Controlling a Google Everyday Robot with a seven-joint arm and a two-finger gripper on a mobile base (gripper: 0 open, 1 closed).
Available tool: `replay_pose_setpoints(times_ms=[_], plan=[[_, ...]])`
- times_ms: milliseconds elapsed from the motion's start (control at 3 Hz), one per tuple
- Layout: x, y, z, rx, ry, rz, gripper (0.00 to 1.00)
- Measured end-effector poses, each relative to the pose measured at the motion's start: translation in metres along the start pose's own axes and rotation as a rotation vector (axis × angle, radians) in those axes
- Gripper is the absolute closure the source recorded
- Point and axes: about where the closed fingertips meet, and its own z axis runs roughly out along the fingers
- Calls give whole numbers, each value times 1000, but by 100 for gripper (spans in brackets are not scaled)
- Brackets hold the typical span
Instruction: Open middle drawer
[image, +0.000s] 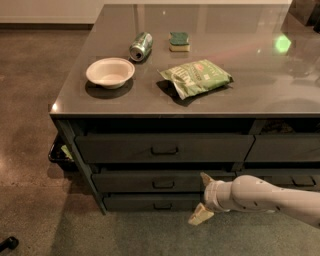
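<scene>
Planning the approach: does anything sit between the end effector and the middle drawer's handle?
Nothing visible does. The end effector, fingers open, is just right of the middle drawer handle, with only bare drawer front between them.

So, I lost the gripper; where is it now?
The gripper is low and right of centre in the camera view, in front of the middle drawer, right of its handle.
</scene>
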Motion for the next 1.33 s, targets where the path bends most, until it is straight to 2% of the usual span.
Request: replay_pose_setpoints(times_ms=[333, 667, 1333], plan=[[12, -19, 50, 11, -48, -68, 0], [12, -19, 50, 11, -48, -68, 0], [19, -46, 90, -18, -78, -77, 0]])
